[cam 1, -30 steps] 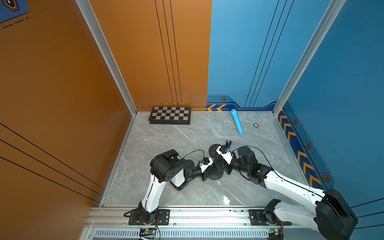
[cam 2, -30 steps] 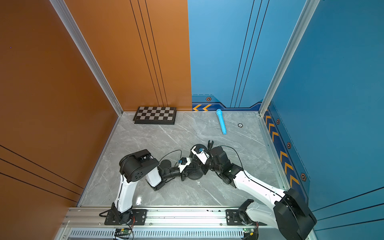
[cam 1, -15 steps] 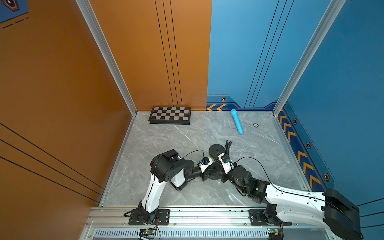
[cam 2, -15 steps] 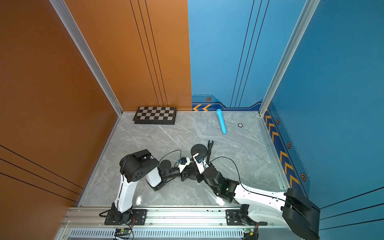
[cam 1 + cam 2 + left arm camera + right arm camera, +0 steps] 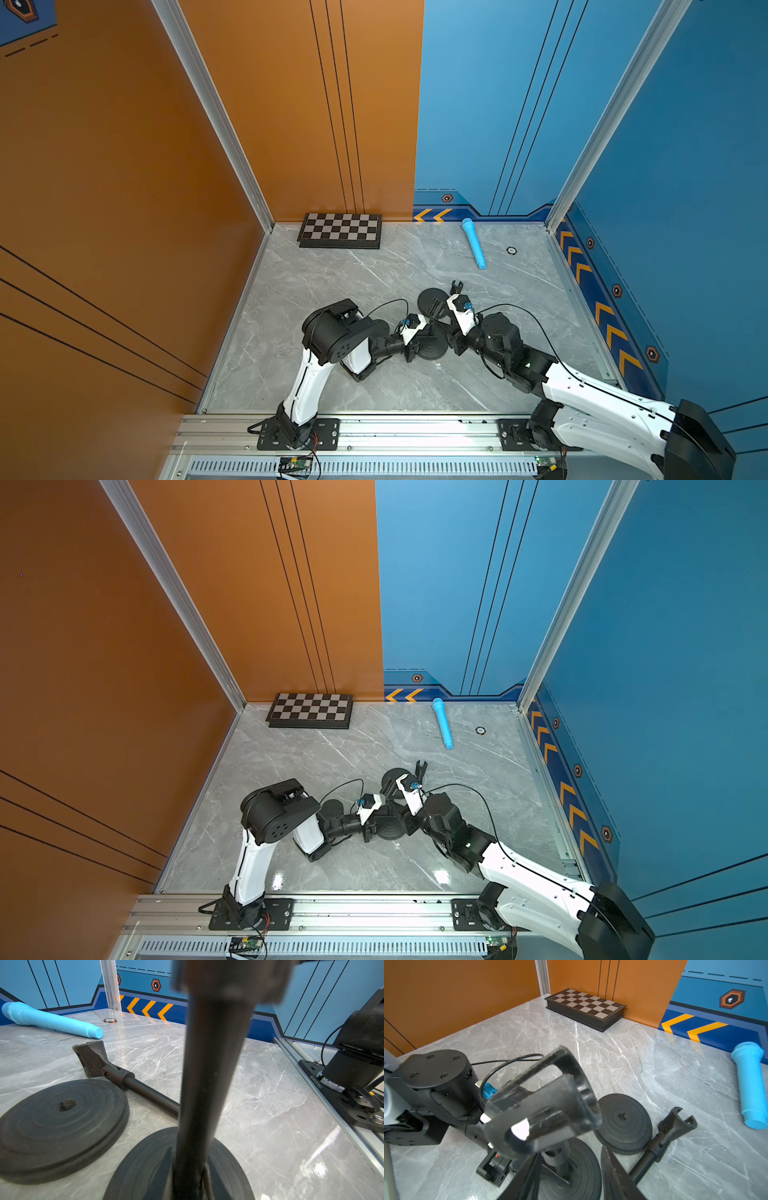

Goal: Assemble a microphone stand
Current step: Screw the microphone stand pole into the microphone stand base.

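**A:** What does the left pincer have?

**B:** The left pincer [image 5: 428, 343] is drawn in narrow on the foot of the upright pole [image 5: 207, 1064], right where it rises from the middle of the near base [image 5: 228, 1167]. That base lies flat on the table [image 5: 374, 282], directly under the tips.

**A:** And the right one?

**B:** The right pincer [image 5: 570, 1151] stands partly wide. Its two fingers [image 5: 527, 1178] are apart, and the same pole shows in the gap between them. Neither finger visibly touches it. The clip [image 5: 550, 1105] on top of the pole sits just ahead of those fingers.

**A:** Where are the loose parts?

**B:** Just beyond the right pincer's tips the spare base [image 5: 62, 1122] lies flat with its centre hole open, close beside the near base. The second pole [image 5: 149, 1095] lies on the table against the spare base's rim. It runs in under the right pincer, with its clip end pointing away towards the back wall.

**A:** And the microphone?

**B:** The blue microphone [image 5: 473, 243] lies on its side well beyond the right pincer, near the back wall. A chessboard [image 5: 340, 230] sits far beyond the left pincer, against that same wall.
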`<state>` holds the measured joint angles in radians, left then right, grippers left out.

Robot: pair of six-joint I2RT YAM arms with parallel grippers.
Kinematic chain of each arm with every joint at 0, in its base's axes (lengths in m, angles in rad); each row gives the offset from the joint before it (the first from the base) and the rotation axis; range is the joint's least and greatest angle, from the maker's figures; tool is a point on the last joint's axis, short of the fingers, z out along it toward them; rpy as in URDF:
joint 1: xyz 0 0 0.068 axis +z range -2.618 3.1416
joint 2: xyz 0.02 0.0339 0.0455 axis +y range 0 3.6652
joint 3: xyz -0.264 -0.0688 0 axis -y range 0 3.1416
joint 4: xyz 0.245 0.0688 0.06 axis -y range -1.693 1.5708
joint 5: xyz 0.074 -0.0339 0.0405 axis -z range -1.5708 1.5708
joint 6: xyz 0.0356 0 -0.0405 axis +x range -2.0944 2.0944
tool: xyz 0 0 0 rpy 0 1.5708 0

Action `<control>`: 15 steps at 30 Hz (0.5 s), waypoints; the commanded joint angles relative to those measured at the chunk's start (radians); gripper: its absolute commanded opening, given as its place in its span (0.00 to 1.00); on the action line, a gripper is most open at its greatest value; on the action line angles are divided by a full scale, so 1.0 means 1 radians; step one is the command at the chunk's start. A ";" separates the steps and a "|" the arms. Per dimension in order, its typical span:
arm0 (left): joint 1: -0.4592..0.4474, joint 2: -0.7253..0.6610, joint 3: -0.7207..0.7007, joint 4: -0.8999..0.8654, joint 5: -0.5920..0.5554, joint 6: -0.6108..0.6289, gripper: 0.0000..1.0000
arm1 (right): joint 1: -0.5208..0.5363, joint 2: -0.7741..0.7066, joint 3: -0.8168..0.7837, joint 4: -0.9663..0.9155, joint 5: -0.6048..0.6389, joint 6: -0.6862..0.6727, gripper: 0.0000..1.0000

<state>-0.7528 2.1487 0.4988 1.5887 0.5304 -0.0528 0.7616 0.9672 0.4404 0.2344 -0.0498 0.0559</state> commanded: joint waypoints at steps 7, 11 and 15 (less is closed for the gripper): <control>0.007 0.050 -0.027 -0.178 -0.007 -0.027 0.22 | -0.094 0.122 0.122 -0.041 -0.301 -0.131 0.48; 0.007 0.053 -0.028 -0.178 -0.011 -0.027 0.23 | -0.096 0.191 0.162 -0.004 -0.274 -0.114 0.27; 0.006 0.050 -0.031 -0.178 -0.020 -0.027 0.26 | -0.009 0.191 0.107 0.071 -0.029 -0.036 0.03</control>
<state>-0.7490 2.1487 0.4969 1.5898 0.5278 -0.0582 0.7002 1.1587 0.5686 0.2382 -0.2359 -0.0261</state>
